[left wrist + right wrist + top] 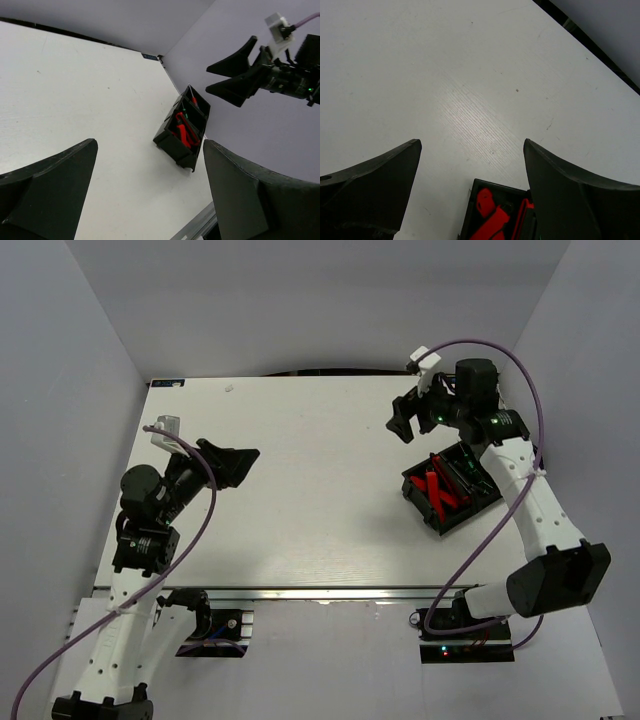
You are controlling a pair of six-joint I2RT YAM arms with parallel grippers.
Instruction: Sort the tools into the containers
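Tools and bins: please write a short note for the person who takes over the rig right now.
Left gripper: open, empty, held over the left part of the table.
Right gripper: open, empty, above the table just beyond the bins.
Bins: side by side near the table's right edge; red knives in one, thin tools in the other two.
Done: no tool shows outside the bins, so the sorting looks finished.
Left: probably only a check, then parking the arms.

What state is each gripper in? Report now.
Left gripper: open, holding nothing.
Right gripper: open, holding nothing.
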